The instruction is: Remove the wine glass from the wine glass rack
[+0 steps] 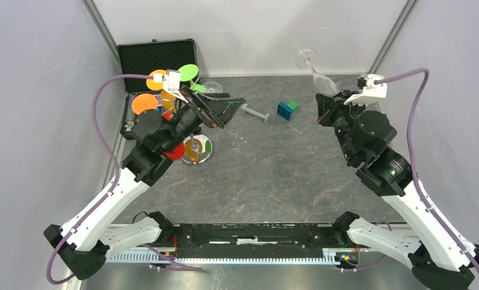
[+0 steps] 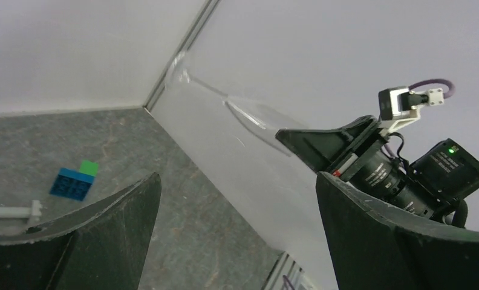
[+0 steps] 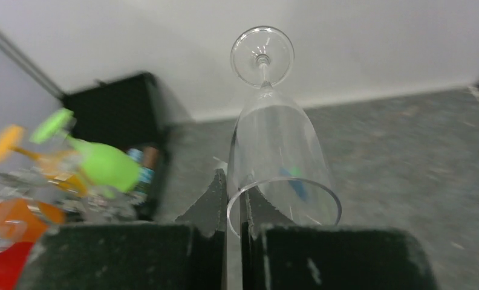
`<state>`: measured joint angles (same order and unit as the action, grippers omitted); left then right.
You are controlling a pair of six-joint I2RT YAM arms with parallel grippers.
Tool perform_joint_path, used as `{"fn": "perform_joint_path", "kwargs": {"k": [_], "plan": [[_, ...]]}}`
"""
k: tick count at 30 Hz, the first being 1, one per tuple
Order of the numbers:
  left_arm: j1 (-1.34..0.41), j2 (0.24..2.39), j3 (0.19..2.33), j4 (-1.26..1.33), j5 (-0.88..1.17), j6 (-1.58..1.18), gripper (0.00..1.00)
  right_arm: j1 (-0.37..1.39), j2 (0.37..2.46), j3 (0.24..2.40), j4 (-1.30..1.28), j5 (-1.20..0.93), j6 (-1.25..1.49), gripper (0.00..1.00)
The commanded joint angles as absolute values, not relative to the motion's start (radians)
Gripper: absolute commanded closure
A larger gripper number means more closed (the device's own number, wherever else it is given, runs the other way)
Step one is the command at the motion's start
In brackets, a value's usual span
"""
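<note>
A clear wine glass is held off the rack at the back right, tilted, with its foot toward the back wall. My right gripper is shut on its rim; in the right wrist view the fingertips pinch the wall of the glass. The glass also shows faintly in the left wrist view. The silver wine glass rack stands at the left on its disc base and carries orange, green and red glasses. My left gripper is open and empty beside the rack, its jaws wide apart.
A black foam-lined case lies open at the back left behind the rack. A blue and green block and a white rod lie on the grey table between the arms. Walls stand close at the left, back and right.
</note>
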<state>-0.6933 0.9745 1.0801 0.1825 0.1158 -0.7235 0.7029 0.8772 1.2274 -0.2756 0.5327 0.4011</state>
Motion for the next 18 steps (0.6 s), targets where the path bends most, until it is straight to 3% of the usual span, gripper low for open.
{"fn": "perform_joint_path", "kwargs": {"k": [1, 12, 18], "plan": [[-0.693, 1.012, 1.235, -0.046, 0.18, -0.509, 0.0, 0.697, 0.936, 1.32, -0.624, 0.668, 0.237, 1.0], [-0.692, 1.056, 1.282, -0.17, 0.221, -0.438, 0.0, 0.655, 1.099, 1.437, -0.934, 0.474, 0.191, 1.0], [-0.692, 1.062, 1.292, -0.223, 0.245, -0.424, 0.0, 0.482, 1.267, 1.487, -1.073, 0.338, 0.096, 1.0]]}}
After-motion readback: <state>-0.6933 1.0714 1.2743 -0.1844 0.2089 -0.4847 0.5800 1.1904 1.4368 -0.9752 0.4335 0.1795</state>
